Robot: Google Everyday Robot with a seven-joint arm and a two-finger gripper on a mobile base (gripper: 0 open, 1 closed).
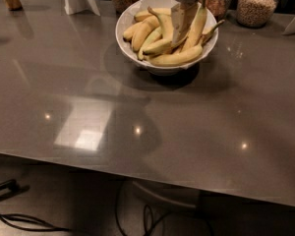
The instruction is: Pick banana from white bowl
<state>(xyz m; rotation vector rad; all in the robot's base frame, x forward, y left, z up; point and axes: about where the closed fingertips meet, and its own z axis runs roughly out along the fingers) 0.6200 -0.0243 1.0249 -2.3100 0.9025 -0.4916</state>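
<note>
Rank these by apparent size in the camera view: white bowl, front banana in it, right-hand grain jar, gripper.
1. white bowl, clearly largest.
2. front banana, longest of the rest.
Unranked: grain jar and gripper, which hangs over the bowl's middle; the top edge cuts both off.

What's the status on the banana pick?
Gripper low over bowl, still above the bananas. Hold on any banana unconfirmed. Jars close behind bowl.

No legible text anywhere, not even on the tool (181, 26) over the white bowl (119, 31).
</note>
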